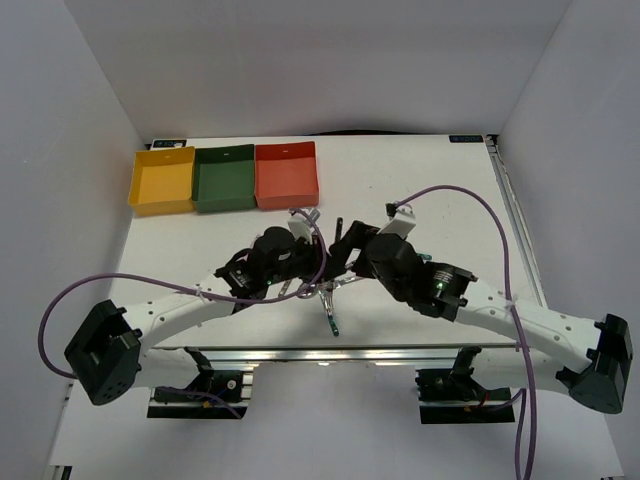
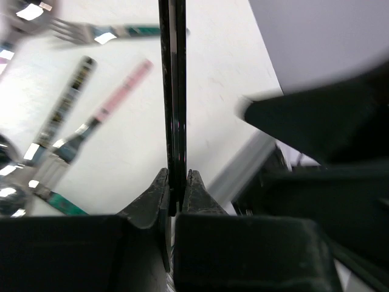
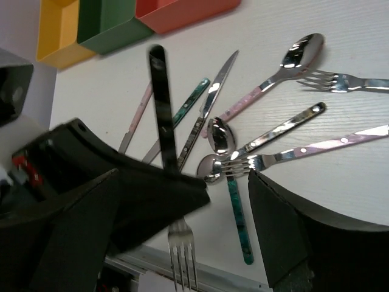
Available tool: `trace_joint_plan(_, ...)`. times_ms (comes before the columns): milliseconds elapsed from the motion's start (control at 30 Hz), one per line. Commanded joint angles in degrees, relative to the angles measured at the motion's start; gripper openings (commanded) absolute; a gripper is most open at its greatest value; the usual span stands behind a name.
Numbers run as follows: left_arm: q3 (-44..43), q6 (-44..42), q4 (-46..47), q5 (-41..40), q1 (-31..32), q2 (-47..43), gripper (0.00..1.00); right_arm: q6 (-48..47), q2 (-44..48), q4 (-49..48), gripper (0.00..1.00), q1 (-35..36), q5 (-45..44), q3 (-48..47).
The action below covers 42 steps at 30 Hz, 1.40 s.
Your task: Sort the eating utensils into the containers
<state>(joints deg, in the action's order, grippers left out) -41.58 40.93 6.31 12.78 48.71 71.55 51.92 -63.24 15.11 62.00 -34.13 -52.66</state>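
Sorting is barely getting started, judging by the bins. The yellow bin (image 1: pixel 163 178), the green bin (image 1: pixel 224 176) and the red-orange bin (image 1: pixel 286 172) are all showing bare floors from above, and they are sitting in a row well beyond both pincers, up and to the left.

The left pincer (image 2: pixel 176 182) is clamping narrow on the black-handled fork (image 3: pixel 161 103). The handle is running straight out past its tips as a thin dark strip, and the tines are hanging out behind the jaws, toward the near edge of the table (image 1: pixel 430 180). The right pincer (image 3: pixel 185 182) is standing wide around that same fork, with its fingers (image 3: pixel 273 207) apart from the metal on both sides and gripping nothing.

The rest of the utensils (image 3: pixel 255 143) are lying fanned out on the table just beyond and beneath the right pincer: spoons, forks and knives, some overlapping, with pinkish and green handles among them.

So one fork is being held and nothing is looking binned. Every other piece is waiting, and this fork is needing a carry to a bin.
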Motion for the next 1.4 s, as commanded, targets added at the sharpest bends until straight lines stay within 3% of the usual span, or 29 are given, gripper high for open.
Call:
trace_joint_plan(0, -4.2, 3.4, -0.3, -11.4, -6.1, 1.9, 0.0, 4.7, 7.3, 11.5, 0.89, -0.7, -10.8, -3.8)
trace_joint_plan(67, -8.8, 6.3, -2.1, -15.5, -10.7, 4.5, 0.0, 7.8, 13.9, 22.7, 0.89, -1.0, -16.4, -5.0)
trace_joint_plan(100, -12.3, 7.7, -3.0, -17.0, -16.1, 7.6, 0.0, 8.5, 17.6, 25.7, 0.89, -1.1, -18.5, -5.3)
trace_joint_plan(200, -26.6, 9.1, -5.4, -16.4, -25.0, 24.8, 0.0, 7.1, 27.4, 27.7, 0.89, -1.0, -18.6, -3.1)
trace_joint_plan(367, -57.4, 9.3, -16.3, -12.9, -29.0, 46.8, 0.0, 6.4, 30.5, 31.8, 0.89, -1.0, -16.6, -3.1)
trace_joint_plan(500, -71.5, 11.9, -20.1, -13.7, -30.7, 58.9, 0.04, 4.6, 29.6, 32.3, 0.89, -1.1, -15.2, -3.5)
trace_joint_plan(700, -71.7, 15.4, -15.5, -13.7, -32.4, 62.3, 0.05, 2.6, 28.2, 31.4, 0.89, -1.1, -14.6, -3.0)
trace_joint_plan(800, -68.9, 15.6, -13.3, -13.3, -32.4, 60.8, 0.12, 1.7, 27.3, 31.0, 0.89, -1.1, -15.4, -3.1)
trace_joint_plan(900, -66.0, 15.5, -11.8, -13.7, -32.4, 59.1, 0.36, -0.5, 25.6, 29.1, 0.89, -1.1, -14.7, -3.1)
trace_joint_plan(933, -65.4, 15.4, -11.8, -14.0, -32.4, 58.3, 0.56, -1.1, 24.5, 28.7, 0.89, -1.1, -14.3, -3.3)
trace_joint_plan(1000, -65.3, 15.3, -12.5, -14.2, -32.4, 57.3, 0.61, -1.6, 23.3, 28.6, 0.89, -1.1, -14.3, -3.3)
trace_joint_plan(1033, -65.1, 15.4, -12.5, -14.6, -32.4, 56.8, 0.77, -1.7, 22.2, 28.4, 0.89, -1.1, -14.3, -3.3)
trace_joint_plan(1100, -65.0, 15.7, -12.7, -14.6, -32.4, 55.1, 0.8, -2.0, 21.2, 28.2, 0.89, -1.1, -14.2, -3.3)
trace_joint_plan(1167, -63.9, 15.9, -11.8, -13.9, -32.4, 53.4, 0.97, -2.7, 20.2, 27.4, 0.89, -1.1, -14.1, -3.2)
trace_joint_plan(1367, -61.7, 12.2, -12.2, -12.9, -32.0, 42.2, 0.98, -16.7, 12.7, 17.0, 0.89, -6.7, -3.6, -2.2)
